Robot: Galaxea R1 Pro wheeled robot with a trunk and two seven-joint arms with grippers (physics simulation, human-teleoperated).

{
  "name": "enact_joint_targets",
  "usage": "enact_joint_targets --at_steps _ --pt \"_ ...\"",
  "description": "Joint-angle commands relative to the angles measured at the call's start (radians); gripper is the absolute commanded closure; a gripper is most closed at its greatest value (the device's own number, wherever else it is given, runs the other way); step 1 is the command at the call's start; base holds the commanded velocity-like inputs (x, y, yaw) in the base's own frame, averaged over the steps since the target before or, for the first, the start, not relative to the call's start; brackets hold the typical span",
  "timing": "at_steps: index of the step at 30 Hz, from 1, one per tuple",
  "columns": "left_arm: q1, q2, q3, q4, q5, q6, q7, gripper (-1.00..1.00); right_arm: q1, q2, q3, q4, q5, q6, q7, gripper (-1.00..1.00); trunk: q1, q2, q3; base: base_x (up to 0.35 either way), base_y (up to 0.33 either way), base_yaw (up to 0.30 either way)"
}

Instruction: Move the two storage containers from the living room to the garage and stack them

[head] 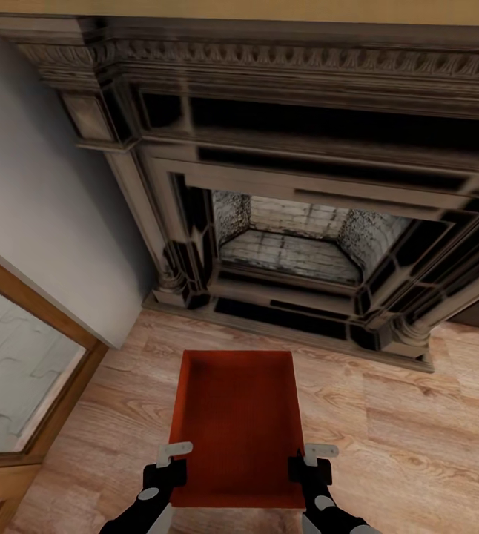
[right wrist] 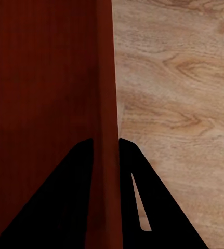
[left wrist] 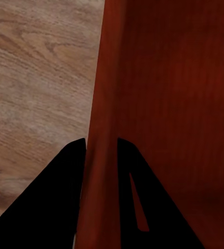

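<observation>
One orange-red storage container [head: 236, 423] is held above the living room's light wood-plank floor, in front of the fireplace. My left gripper [head: 171, 461] is shut on its left wall near the near corner, and my right gripper [head: 308, 463] is shut on its right wall. In the left wrist view the thin red wall [left wrist: 101, 129] runs between the two dark fingers [left wrist: 60, 197]. The right wrist view shows the same: the container's wall [right wrist: 106, 104] is pinched between the fingers [right wrist: 143, 197]. The box is empty.
A dark ornate fireplace surround [head: 299, 185] with a brick firebox [head: 291, 241] stands straight ahead. A pale wall [head: 39, 208] and a wood-framed glass panel [head: 17, 371] are at the left. Wood-plank floor [head: 417, 430] stretches to the right.
</observation>
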Motion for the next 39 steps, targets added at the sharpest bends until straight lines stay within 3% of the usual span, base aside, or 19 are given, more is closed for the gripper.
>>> enact_joint_targets --at_steps 1,4,14,15,39 --pt "-0.001 0.001 -0.013 0.001 0.016 -0.006 0.01 1.0 0.0 0.0 -0.002 0.001 0.005 -0.008 -0.011 1.0 0.0 0.0 0.0 0.0 0.0 0.0" --pt "-0.001 0.001 -0.032 0.001 0.027 -0.006 0.011 1.0 0.0 0.001 -0.062 0.001 0.067 -0.006 -0.009 1.0 0.0 0.0 0.004 0.0 0.0 0.0" --pt "-0.001 0.001 -0.041 0.001 0.053 -0.006 0.011 1.0 0.0 0.001 -0.315 0.001 0.315 -0.007 0.002 1.0 0.0 0.0 0.019 0.0 0.0 0.0" --pt "-0.001 0.001 -0.041 0.001 0.027 -0.006 0.011 1.0 0.0 0.0 0.151 0.001 -0.087 -0.04 -0.046 1.0 0.0 0.0 0.021 0.0 0.0 0.0" --pt "-0.001 0.001 -0.041 0.001 0.026 -0.006 0.011 1.0 0.0 0.001 0.151 0.001 -0.086 -0.04 -0.047 1.0 0.0 0.0 0.058 0.0 0.0 0.0"
